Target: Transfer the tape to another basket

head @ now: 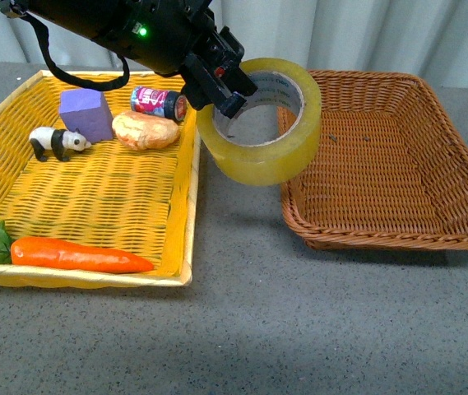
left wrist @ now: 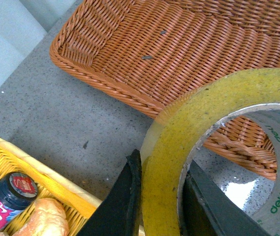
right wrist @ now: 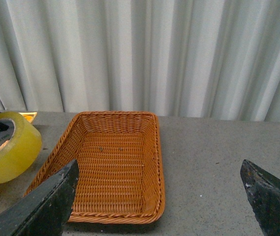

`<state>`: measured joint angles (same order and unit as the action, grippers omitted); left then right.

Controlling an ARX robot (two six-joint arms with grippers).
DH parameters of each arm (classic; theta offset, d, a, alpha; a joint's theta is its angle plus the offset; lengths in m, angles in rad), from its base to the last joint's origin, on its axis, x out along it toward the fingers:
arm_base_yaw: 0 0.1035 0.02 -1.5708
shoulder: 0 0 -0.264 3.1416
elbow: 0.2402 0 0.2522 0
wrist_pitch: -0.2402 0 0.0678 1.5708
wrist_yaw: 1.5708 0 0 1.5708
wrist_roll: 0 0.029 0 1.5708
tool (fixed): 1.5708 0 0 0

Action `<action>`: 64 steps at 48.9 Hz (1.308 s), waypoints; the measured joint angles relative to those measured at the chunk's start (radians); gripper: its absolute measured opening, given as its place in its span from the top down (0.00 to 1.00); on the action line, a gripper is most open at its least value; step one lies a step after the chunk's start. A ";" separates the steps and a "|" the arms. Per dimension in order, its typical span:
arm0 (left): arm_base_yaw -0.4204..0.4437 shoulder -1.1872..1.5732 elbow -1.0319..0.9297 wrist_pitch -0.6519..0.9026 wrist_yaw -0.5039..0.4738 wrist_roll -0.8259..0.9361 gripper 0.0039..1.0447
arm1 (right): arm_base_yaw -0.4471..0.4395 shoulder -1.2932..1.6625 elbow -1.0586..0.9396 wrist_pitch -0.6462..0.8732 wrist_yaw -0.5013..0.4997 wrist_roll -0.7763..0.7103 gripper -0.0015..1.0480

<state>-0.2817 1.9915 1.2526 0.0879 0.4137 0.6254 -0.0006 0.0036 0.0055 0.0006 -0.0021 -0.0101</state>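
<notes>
The tape (head: 268,163) hangs in the air in the upper middle of the front view. It is between the yellow basket (head: 94,197) and the brown basket (head: 398,140). The left claw (head: 224,100) holds it, pinching the roll's wall with one finger (left wrist: 125,206) outside the ring and the other in the hole. The roll stands on its edge and leans a bit. Its hole faces the camera and a little up, so the line through the hole runs from back to front. The white core shows inside.

The roll's right side covers the brown basket's left rim in the front view. In the left wrist view, that rim and a strip of grey worktop (head: 258,313) lie under the roll.

The brown basket has low sides that slope out. Its woven floor fills the right of the frame, with only two tiny dark specks on it. The gap of worktop between the two baskets is narrow.

In the yellow basket, a can (head: 158,102), a bread roll (head: 145,130), a purple block (head: 87,113) and a toy panda (head: 56,142) sit near the back. A carrot (head: 77,254) lies along the front rim.

The right claw (right wrist: 158,187) is spread wide and holds nothing. It hangs over the worktop near the brown basket.
</notes>
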 joint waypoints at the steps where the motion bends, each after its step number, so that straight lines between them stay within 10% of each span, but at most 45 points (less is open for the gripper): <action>1: 0.000 0.001 0.000 0.007 -0.004 0.000 0.84 | 0.000 0.000 0.000 0.000 0.000 0.000 0.09; 49: -0.023 0.016 -0.018 0.166 -0.119 -0.006 0.84 | -0.010 0.013 0.008 -0.026 -0.040 -0.011 0.09; 53: -0.023 0.016 -0.018 0.166 -0.123 -0.006 0.84 | -0.016 0.225 0.103 -0.124 -0.230 -0.105 0.09; 64: -0.024 0.016 -0.019 0.167 -0.122 -0.006 0.84 | 0.084 0.879 0.317 0.224 -0.190 -0.114 0.09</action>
<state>-0.3058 2.0079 1.2335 0.2554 0.2916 0.6197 0.0834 0.8822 0.3229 0.2249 -0.1921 -0.1238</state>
